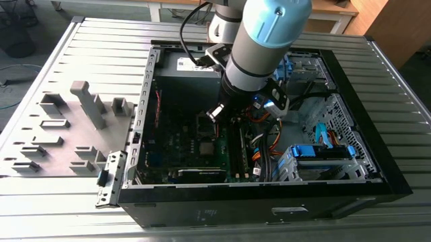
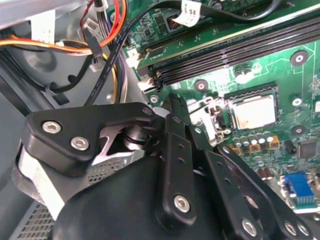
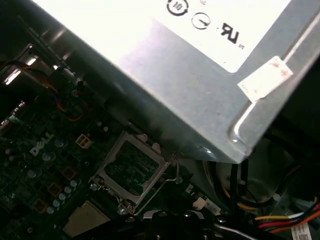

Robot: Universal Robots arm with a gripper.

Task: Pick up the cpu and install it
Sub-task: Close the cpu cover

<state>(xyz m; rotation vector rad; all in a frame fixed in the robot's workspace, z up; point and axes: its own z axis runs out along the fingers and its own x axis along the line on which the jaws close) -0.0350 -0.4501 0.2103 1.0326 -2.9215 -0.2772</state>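
Note:
The cpu is a small silver-grey square lying flat in its socket on the green motherboard; in the first wrist view the cpu lies beside the raised metal load plate. My gripper is inside the open computer case, low over the board and just beside the socket, apart from the chip. Its black jaws look shut with nothing held. In the exterior view the gripper hangs over the back right edge of the motherboard.
A big grey box with a white label sits close by the socket. Memory slots and bundled cables lie near the gripper. Blue drive cages fill the case's right side. A grey fixture tray lies outside, at the exterior view's left.

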